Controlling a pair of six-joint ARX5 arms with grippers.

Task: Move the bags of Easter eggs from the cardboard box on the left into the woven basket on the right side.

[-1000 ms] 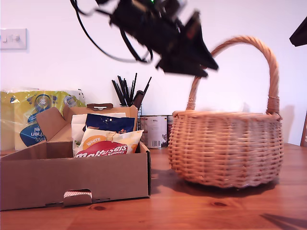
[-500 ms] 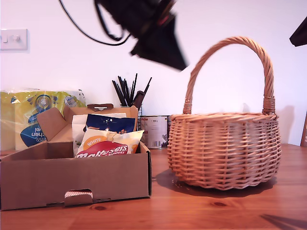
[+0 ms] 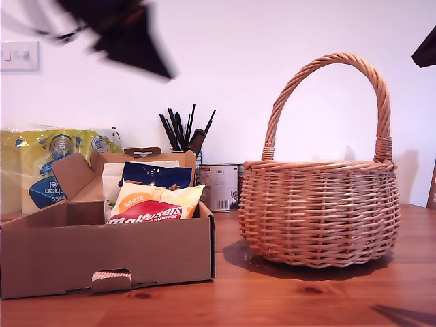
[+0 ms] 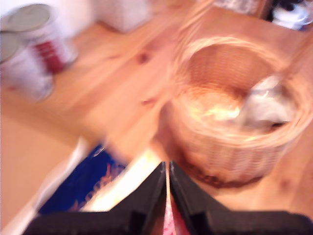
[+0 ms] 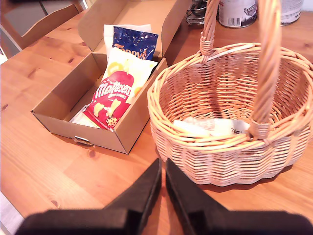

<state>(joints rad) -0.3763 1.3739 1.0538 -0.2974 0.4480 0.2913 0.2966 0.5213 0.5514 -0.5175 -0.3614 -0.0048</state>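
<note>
The cardboard box (image 3: 102,252) (image 5: 58,93) holds a white-orange Maltesers bag (image 3: 153,208) (image 5: 115,93) leaning on a dark blue bag (image 3: 153,176) (image 5: 134,44). The woven basket (image 3: 320,211) (image 5: 220,161) (image 4: 234,147) stands at the exterior view's right with a pale bag (image 5: 210,128) (image 4: 266,105) lying inside. My first gripper (image 3: 163,73) (image 4: 167,166) is a blurred dark shape high above the box, shut with nothing held. High over the table's front, my second gripper (image 5: 163,166) is shut and empty, facing the box and basket.
A yellow-and-blue towel pack (image 3: 41,170) stands behind the box. Tins (image 3: 219,185) (image 5: 237,12) and a holder of black pens (image 3: 184,129) are between box and basket. A dark arm part (image 3: 426,48) shows at the exterior view's top right edge.
My first gripper has swept from above the basket toward the exterior view's left, ending over the box. The basket, tilted a second ago, has settled upright.
</note>
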